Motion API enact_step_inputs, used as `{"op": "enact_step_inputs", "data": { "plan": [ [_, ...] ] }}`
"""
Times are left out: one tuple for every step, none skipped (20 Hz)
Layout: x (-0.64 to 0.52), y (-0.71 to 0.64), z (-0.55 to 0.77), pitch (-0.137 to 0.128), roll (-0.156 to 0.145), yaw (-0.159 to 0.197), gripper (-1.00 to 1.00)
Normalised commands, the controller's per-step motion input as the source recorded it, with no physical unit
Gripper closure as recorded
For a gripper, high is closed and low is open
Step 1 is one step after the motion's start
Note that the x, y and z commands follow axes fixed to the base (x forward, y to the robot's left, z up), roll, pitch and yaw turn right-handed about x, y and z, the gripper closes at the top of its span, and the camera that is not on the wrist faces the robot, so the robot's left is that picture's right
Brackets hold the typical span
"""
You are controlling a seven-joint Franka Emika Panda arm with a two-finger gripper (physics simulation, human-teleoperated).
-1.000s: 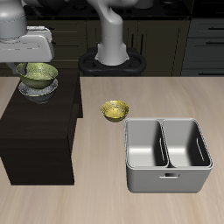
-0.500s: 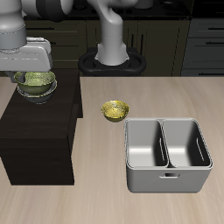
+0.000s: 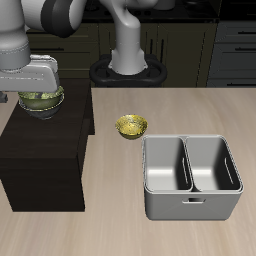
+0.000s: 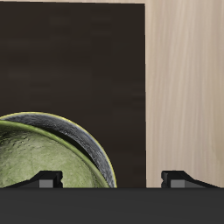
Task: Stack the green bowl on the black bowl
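From the front camera, the green bowl (image 3: 40,99) sits inside the black bowl (image 3: 44,108) on top of the dark cabinet (image 3: 45,150), and the gripper (image 3: 38,92) hangs right over them. The small yellow bowl (image 3: 130,125) and the grey bin (image 3: 192,175) stand apart on the table (image 3: 140,225). From the wrist camera, the green bowl (image 4: 44,162) rests in the black bowl (image 4: 98,150), and the two fingertips (image 4: 45,180) are spread wide, holding nothing. The stacking looks done. Next, the arm should lift straight up without bumping the bowls.
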Motion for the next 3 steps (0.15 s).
{"op": "enact_step_inputs", "data": {
  "plan": [
    [-0.26,0.18,0.19,-0.048,0.082,0.013,-1.0],
    [-0.1,0.14,0.13,-0.014,0.052,-0.015,-1.0],
    [-0.63,0.19,0.61,-0.11,-0.043,0.001,-1.0]
  ]
}}
